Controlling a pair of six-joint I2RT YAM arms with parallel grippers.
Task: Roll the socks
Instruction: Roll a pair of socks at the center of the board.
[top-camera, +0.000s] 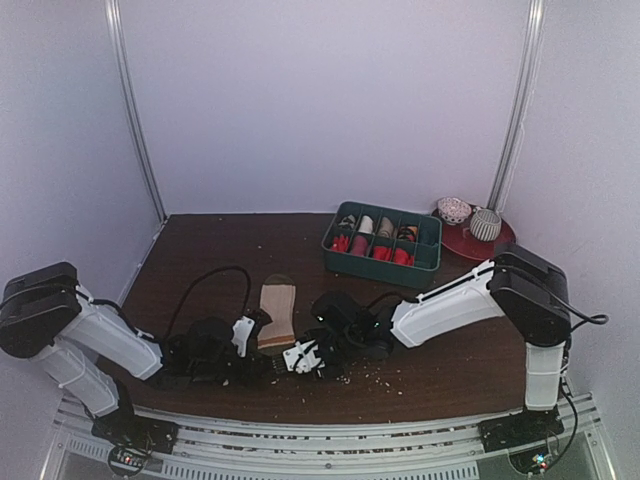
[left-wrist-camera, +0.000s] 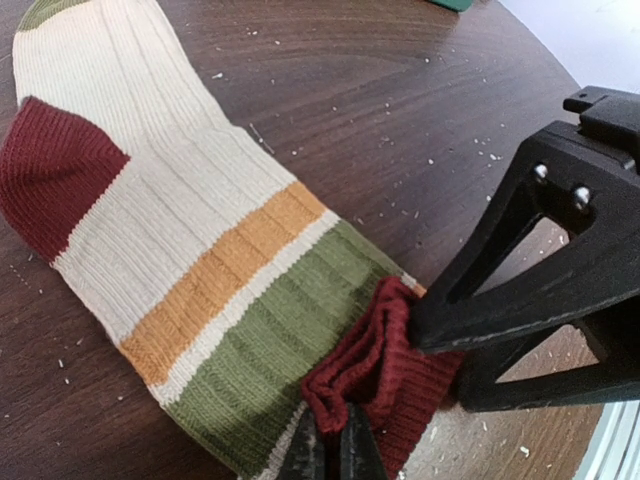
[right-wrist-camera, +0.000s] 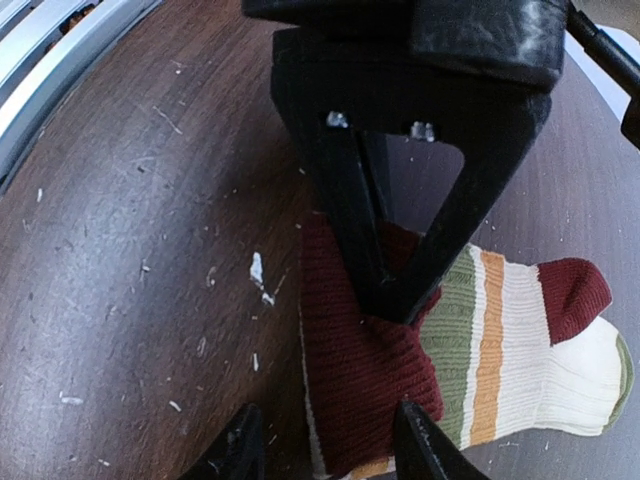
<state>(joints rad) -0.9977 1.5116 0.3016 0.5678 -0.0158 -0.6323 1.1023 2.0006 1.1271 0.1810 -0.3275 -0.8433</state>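
From above, the striped sock (top-camera: 277, 312) lay flat on the dark wooden surface (top-camera: 200, 250), lengthwise from near to far, between the two arms. The left hand (top-camera: 262, 345) and the right hand (top-camera: 285, 358) met at its near end; their grip could not be made out from here. A green compartment tray (top-camera: 431, 250) sat at the far right.

In the left wrist view, the left hand (left-wrist-camera: 330, 452) had its fingers pinched together on the bunched maroon end of the striped sock (left-wrist-camera: 180, 250). The right hand's black finger (left-wrist-camera: 440, 322) touched that same maroon fabric.

In the right wrist view, the right hand (right-wrist-camera: 330, 450) stood wide open, its fingers (right-wrist-camera: 425, 445) straddling the maroon end of the striped sock (right-wrist-camera: 480, 350). The left hand (right-wrist-camera: 400, 300) came down onto the fabric from above.
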